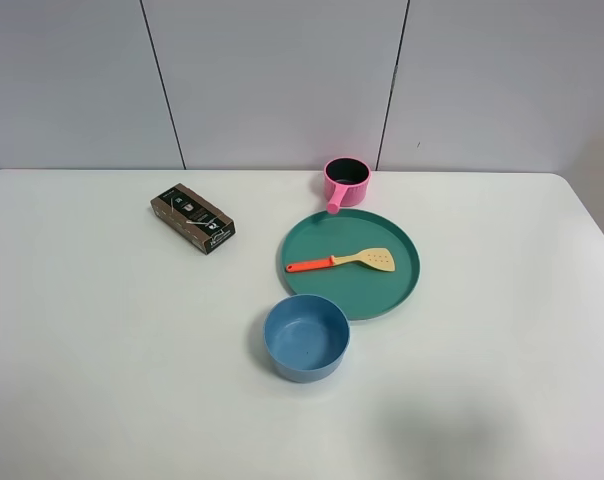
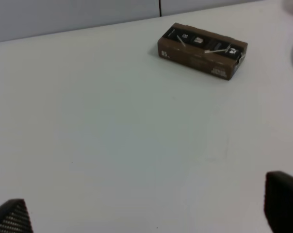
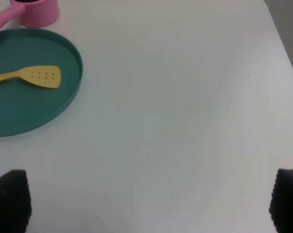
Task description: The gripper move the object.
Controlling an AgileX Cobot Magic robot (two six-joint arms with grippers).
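Observation:
The toy spatula [image 1: 344, 261] lies flat on a round green plate [image 1: 402, 285], its pale yellow perforated blade toward the right and its orange-red handle toward the left. Its blade also shows in the right wrist view [image 3: 37, 77]. No arm or gripper shows in the exterior high view. My right gripper [image 3: 149, 204] is open and empty over bare table, well away from the plate [image 3: 20, 116]; only its black fingertips [image 3: 10, 196] show. My left gripper [image 2: 146, 211] is open and empty, with its fingertips [image 2: 282, 199] wide apart over bare table.
A dark brown box [image 1: 192, 218] lies at the back left, also seen in the left wrist view [image 2: 202, 50]. A pink pot [image 1: 346, 182] stands behind the plate. A blue bowl [image 1: 306, 337] stands just in front of the plate. The table's right edge [image 1: 592, 235] is near.

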